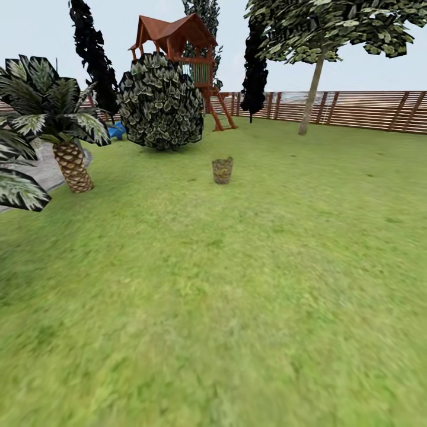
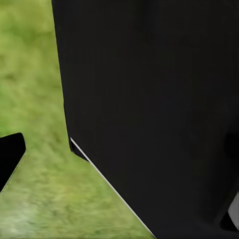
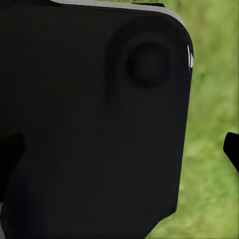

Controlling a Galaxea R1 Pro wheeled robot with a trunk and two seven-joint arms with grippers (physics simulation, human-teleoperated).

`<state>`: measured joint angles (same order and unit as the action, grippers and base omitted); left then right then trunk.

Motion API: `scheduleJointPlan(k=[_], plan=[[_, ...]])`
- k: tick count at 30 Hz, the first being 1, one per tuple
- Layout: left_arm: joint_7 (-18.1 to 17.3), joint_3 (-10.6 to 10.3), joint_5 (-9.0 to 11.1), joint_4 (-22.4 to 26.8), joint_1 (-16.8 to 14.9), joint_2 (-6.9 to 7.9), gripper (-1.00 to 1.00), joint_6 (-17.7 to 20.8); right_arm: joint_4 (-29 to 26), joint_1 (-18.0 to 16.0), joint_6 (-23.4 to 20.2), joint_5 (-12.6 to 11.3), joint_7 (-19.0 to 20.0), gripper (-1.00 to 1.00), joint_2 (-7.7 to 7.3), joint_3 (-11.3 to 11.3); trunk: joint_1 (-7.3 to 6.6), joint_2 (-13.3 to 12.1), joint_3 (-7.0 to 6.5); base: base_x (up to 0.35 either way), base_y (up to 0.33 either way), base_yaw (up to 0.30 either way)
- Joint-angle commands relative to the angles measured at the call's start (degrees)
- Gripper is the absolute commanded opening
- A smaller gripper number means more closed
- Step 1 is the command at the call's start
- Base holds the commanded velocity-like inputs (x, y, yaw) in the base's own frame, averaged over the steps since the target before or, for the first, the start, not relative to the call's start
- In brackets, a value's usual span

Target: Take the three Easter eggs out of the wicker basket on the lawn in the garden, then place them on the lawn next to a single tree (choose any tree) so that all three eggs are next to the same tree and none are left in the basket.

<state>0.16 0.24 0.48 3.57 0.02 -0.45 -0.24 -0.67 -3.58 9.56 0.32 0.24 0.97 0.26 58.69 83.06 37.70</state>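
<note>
Approach phase — robot on the lawn (image 1: 237, 308), basket not yet reached.

Near to far: bare grass in front, then the wicker basket (image 1: 222, 171) standing upright mid-lawn, well apart from the robot; eggs inside too small to make out. Behind it the round dark bush (image 1: 160, 101) and a playhouse (image 1: 178, 41), palm (image 1: 65, 130) off to the left, and the tree (image 1: 311, 95) with pale trunk near the fence (image 1: 356, 110) (likely drop spot). Both wrist views are mostly black robot body over grass — whether either pincer is apart or together, cannot tell. Next move, I'd judge: drive forward to the basket, stop within arm's reach.
</note>
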Motion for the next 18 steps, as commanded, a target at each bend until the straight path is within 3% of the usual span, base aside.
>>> scheduleJointPlan(k=[1,18], plan=[[0.0,0.0,0.0,0.0,0.0,0.00,1.00,0.0,0.1,0.0,0.2,0.0,0.0,1.00,0.00,0.0,0.03,0.0,0.04,0.339,0.074,0.000],[0.0,0.0,0.0,0.1,0.0,-0.06,1.00,0.0,0.1,0.0,0.2,0.0,0.0,1.00,0.00,0.1,0.03,0.0,0.04,0.340,0.074,0.000]])
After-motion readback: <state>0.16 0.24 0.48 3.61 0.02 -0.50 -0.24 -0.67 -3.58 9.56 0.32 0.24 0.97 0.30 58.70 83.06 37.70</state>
